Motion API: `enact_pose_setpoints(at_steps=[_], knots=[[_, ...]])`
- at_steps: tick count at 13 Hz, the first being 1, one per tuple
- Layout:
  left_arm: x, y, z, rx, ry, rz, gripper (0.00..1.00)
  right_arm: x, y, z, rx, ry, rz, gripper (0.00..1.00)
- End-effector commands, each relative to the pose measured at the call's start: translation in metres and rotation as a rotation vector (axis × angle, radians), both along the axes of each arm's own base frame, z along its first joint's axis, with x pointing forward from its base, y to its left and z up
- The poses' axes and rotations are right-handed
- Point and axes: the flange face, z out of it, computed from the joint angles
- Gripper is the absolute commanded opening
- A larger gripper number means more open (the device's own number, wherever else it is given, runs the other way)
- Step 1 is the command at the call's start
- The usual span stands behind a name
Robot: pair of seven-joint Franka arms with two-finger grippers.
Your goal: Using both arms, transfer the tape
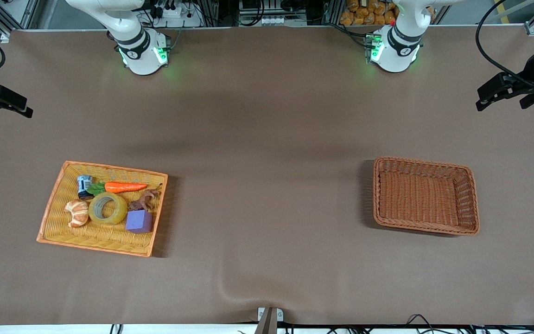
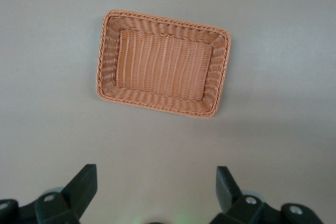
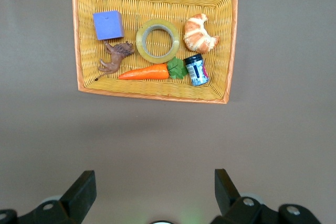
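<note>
Front view crops both grippers; wrist views show left gripper (image 2: 155, 195) and right gripper (image 3: 152, 195) spread wide, empty; tape (image 1: 108, 208) lies flat, hole upward, in the yellow basket (image 1: 58, 185).

A brown table (image 1: 267, 139) fills nearly the whole front view, its surface slightly rumpled near the lower centre edge. Two baskets lie directly on it: a yellow, orange-rimmed tray basket (image 1: 54, 218) at lower left (holding several small items), and a brown wicker basket (image 1: 473, 204) at centre right, well apart.
</note>
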Motion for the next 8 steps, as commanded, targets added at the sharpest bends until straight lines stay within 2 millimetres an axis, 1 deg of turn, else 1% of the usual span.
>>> enact_pose_setpoints(at_steps=[1, 5, 7, 8], knots=[[0.0004, -0.0018, 0.0049, 0.013, 0.005, -0.01, 1.0, 0.0037, -0.0016, 0.0017, -0.004, 0.001, -0.011, 1.0], [0.0013, -0.0024, 0.004, 0.014, 0.006, -0.01, 1.0, 0.0035, -0.0024, 0.003, -0.004, 0.0, -0.014, 1.0], [0.0024, -0.0012, 0.0017, 0.017, 0.01, -0.009, 1.0, 0.0046, -0.0023, 0.0003, -0.002, 0.002, -0.013, 1.0], [0.0029, -0.0012, 0.0009, 0.017, 0.012, -0.009, 1.0, 0.0061, 0.0017, -0.002, -0.002, 0.006, -0.005, 1.0]])
